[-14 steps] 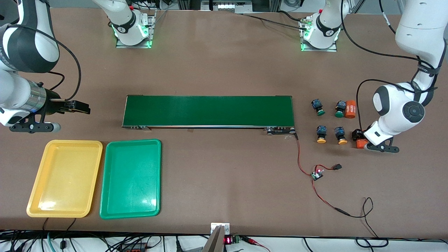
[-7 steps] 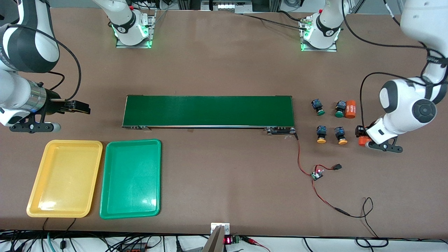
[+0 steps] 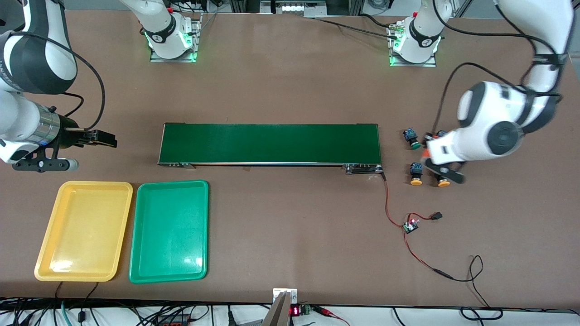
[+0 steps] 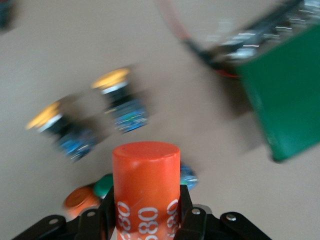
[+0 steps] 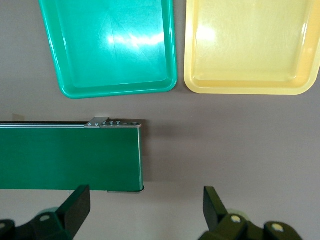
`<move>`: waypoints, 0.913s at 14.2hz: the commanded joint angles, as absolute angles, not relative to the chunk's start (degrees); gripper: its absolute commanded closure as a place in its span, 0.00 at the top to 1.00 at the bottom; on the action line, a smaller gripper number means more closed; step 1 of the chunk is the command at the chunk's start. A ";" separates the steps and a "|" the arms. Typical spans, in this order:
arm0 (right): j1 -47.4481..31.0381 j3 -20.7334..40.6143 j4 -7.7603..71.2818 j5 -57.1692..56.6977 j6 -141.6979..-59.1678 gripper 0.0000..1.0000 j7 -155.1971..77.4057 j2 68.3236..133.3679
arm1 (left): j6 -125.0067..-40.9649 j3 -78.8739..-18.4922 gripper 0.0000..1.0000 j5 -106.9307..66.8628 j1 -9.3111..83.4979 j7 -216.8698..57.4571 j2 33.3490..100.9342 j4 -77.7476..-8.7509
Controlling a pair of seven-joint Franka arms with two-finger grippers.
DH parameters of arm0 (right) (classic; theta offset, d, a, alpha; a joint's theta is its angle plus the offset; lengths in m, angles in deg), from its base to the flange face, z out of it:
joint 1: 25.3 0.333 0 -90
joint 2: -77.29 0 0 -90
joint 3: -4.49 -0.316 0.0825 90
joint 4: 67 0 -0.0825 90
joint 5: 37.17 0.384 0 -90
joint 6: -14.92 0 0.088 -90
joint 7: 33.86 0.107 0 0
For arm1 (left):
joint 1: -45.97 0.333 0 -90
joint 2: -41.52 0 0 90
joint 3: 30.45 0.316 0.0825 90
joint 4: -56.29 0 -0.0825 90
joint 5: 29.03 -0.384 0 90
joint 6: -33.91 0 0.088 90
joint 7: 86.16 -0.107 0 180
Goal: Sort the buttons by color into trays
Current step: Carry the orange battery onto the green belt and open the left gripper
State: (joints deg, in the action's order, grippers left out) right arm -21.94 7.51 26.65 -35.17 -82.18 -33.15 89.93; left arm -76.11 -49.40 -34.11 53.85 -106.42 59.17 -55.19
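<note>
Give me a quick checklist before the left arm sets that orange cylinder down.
1. Left gripper shut on the orange cylinder: ok.
2. Cylinder on its side in the jaws: ok.
3. Bare table under the cylinder: not ok, it hangs over the buttons.
4. Yellow tray and green tray empty: ok.
5. Belt bare: ok.
6. Right gripper open, waiting by the belt's end: ok.

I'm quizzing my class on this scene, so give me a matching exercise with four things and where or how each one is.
Things:
1. orange cylinder
2. yellow tray
3. right end effector
4. conveyor belt

States:
A. open, over the table by the belt's end
B. beside the green tray
C. gripped by the left end effector
D. between the trays and the robot bases

Pairs: 1-C, 2-B, 3-A, 4-D
</note>
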 commanded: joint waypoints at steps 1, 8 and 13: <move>-21.88 7.57 25.99 -34.53 -81.67 1.00 -34.04 90.13 | -77.08 -55.73 0.23 -34.30 54.67 -113.65 60.06 -55.60; -21.79 7.57 26.25 -34.44 -82.10 1.00 -34.04 90.13 | -87.63 -66.21 0.22 -34.39 53.09 -134.73 65.51 -56.04; -22.14 7.57 26.43 -34.36 -81.93 1.00 -34.04 90.13 | -93.00 -66.04 0.29 -36.05 51.95 -145.83 67.27 -58.15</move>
